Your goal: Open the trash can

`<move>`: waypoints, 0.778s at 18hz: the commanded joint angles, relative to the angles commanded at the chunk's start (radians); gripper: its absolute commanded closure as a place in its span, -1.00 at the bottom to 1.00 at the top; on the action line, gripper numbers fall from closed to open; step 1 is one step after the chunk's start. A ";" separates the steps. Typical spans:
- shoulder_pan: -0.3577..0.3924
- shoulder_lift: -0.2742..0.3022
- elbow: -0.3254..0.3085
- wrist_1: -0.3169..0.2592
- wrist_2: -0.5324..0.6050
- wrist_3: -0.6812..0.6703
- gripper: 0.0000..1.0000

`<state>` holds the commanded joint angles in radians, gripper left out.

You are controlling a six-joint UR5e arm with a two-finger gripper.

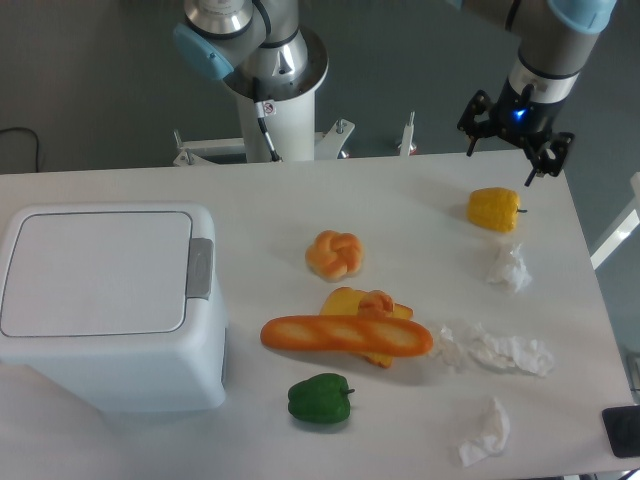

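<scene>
The trash can (105, 305) sits upright at the table's left; the tool (515, 140) hangs far right, spread, holding nothing.

**Silver arm with pale blue caps and a black claw**

The arm (255, 45) is built of silver-grey metal tubes with pale blue plastic caps on its joints. Its round base sits on a white column, where a thin black cable with a small red mark runs down the front. The wrist section is dark grey with another blue cap. The claw (516, 135) is black, angular and spindly, with a small blue light glowing on its body.
</scene>
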<state>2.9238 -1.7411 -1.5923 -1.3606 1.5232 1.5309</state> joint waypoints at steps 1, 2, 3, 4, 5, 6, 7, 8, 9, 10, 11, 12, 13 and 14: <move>0.000 0.000 0.000 0.000 -0.002 0.000 -1.00; -0.002 0.000 0.000 -0.002 0.000 -0.002 -1.00; -0.002 0.000 0.000 -0.003 -0.002 -0.002 -1.00; -0.002 0.000 0.000 0.001 -0.003 -0.002 -1.00; -0.002 0.000 0.000 0.005 -0.005 -0.002 -1.00; -0.002 0.000 0.000 0.005 -0.008 -0.003 -1.00; 0.000 0.000 -0.002 0.005 -0.009 -0.005 -1.00; 0.000 0.002 -0.005 0.005 -0.009 -0.015 -1.00; -0.002 0.006 -0.008 0.003 -0.012 -0.034 -1.00; -0.002 0.018 -0.012 0.003 -0.021 -0.057 -1.00; -0.003 0.034 -0.020 0.003 -0.043 -0.089 -1.00; -0.003 0.049 -0.028 0.002 -0.070 -0.124 -1.00; -0.003 0.064 -0.032 0.000 -0.093 -0.161 -1.00; -0.006 0.086 -0.034 -0.003 -0.101 -0.198 -1.00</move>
<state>2.9177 -1.6554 -1.6260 -1.3637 1.4221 1.3334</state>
